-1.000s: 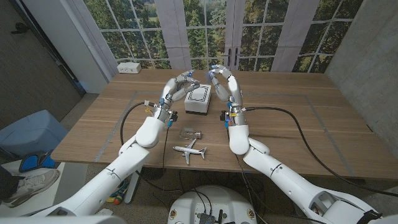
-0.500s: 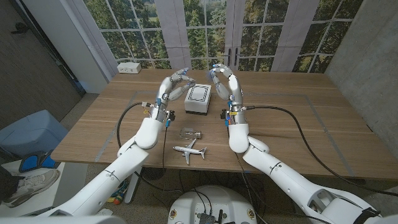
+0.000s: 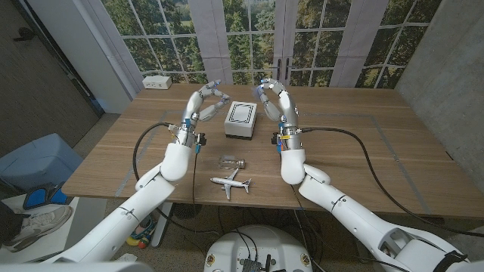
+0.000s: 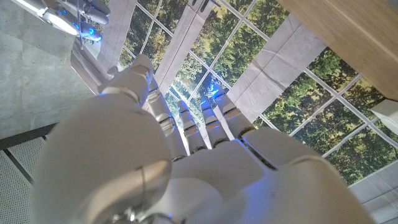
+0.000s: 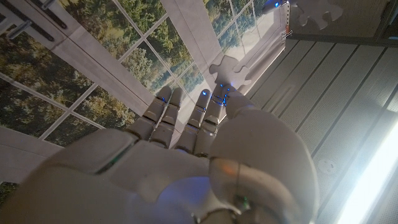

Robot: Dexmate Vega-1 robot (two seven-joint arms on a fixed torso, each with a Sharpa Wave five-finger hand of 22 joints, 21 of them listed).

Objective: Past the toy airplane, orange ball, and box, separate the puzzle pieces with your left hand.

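Head view: the left hand [image 3: 206,104] is raised at ten o'clock of the box [image 3: 241,119], the right hand [image 3: 276,103] at two o'clock; the airplane [image 3: 231,182] lies at six o'clock.

Right wrist view: the right hand's fingertips pinch a puzzle piece [image 5: 231,67], another piece [image 5: 316,12] apart.

Left wrist view: whether the left hand grips anything cannot be told.

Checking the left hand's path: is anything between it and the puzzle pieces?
Nothing visible. The left hand and right hand flank the white box; the right wrist view shows a puzzle piece at the right hand's fingertips.
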